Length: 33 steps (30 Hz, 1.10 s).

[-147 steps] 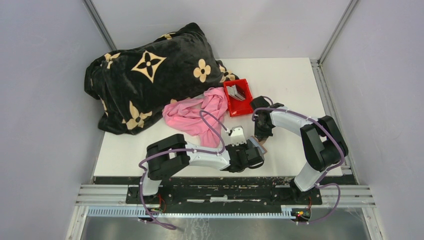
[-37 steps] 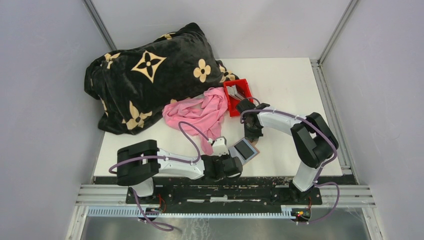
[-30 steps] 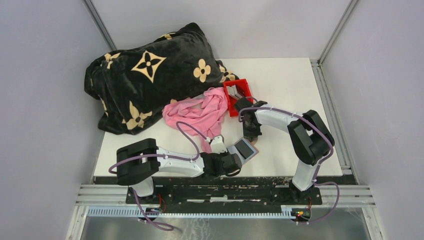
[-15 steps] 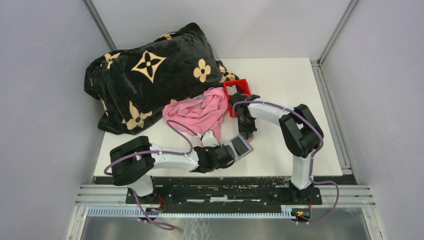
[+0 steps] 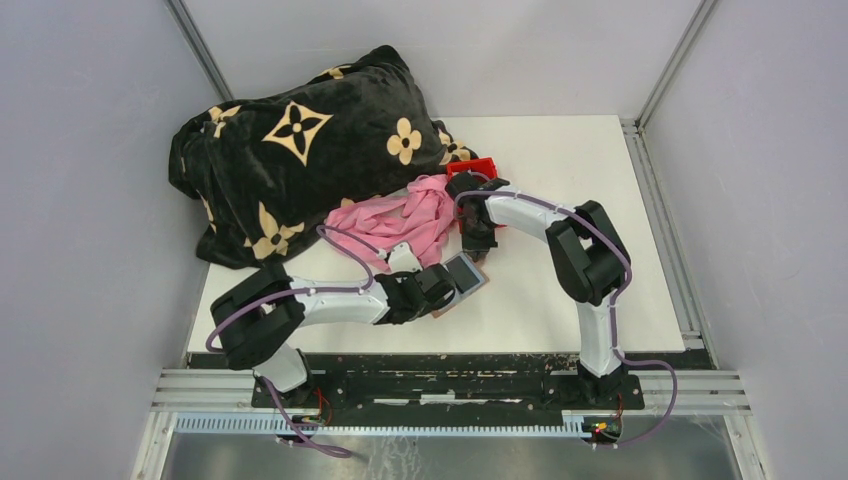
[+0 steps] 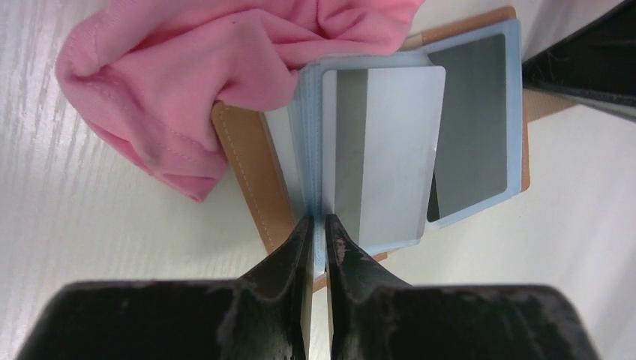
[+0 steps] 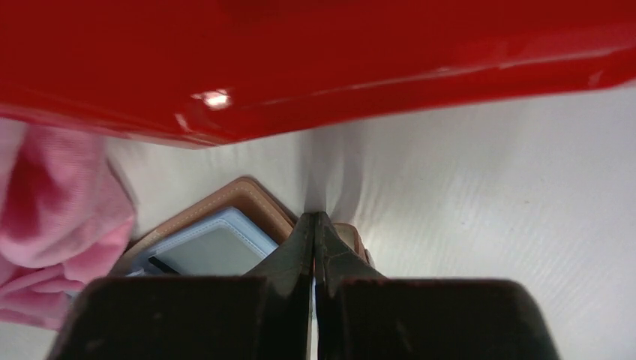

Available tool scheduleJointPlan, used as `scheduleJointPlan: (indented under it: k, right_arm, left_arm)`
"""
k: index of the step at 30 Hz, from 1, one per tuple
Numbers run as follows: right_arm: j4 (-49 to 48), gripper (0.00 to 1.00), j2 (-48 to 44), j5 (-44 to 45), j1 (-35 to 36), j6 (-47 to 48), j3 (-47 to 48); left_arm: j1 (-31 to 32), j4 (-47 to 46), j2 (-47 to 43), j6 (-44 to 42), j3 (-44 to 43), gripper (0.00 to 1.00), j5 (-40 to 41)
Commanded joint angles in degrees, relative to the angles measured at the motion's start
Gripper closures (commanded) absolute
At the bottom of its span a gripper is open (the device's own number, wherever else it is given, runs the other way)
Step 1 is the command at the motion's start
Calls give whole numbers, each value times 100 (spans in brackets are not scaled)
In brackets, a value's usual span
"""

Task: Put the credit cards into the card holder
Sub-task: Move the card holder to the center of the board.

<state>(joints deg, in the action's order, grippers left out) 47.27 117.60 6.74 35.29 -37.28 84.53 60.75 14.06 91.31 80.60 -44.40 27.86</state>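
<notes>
Left jaws pinch the bluish sleeve edge of the open card holder, beside a pale credit card. Pink cloth overlaps the holder's left edge. Farther off, right jaws, pressed together, meet the holder's far corner just beside the red bin. Bare bench lies to the right.

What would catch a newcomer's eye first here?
The big black blanket with gold flowers, heaped at the far left, has a pink cloth beside it. Near the middle, the left claw grips an open brown wallet, with a pale card showing on it.

Overhead, two close-ups (card holder shared)
</notes>
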Motion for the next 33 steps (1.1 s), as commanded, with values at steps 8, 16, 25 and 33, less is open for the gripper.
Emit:
scheduleJointPlan:
  k: [8, 16, 25, 33]
  right_arm:
    - [-605, 82, -446, -42, 233, 42, -179]
    - [-524, 66, -856, 261, 225, 79, -270]
    - [-348, 50, -1263, 696, 225, 457, 358]
    - [-203, 39, -620, 783, 57, 1241, 1887]
  left_arm:
    - [80, 1052, -936, -588, -341, 78, 801]
    - [198, 1423, -1339, -732, -613, 75, 1025]
    - [172, 1893, -1650, -767, -661, 69, 1297]
    - [-285, 1483, -1815, -1328, -485, 47, 720]
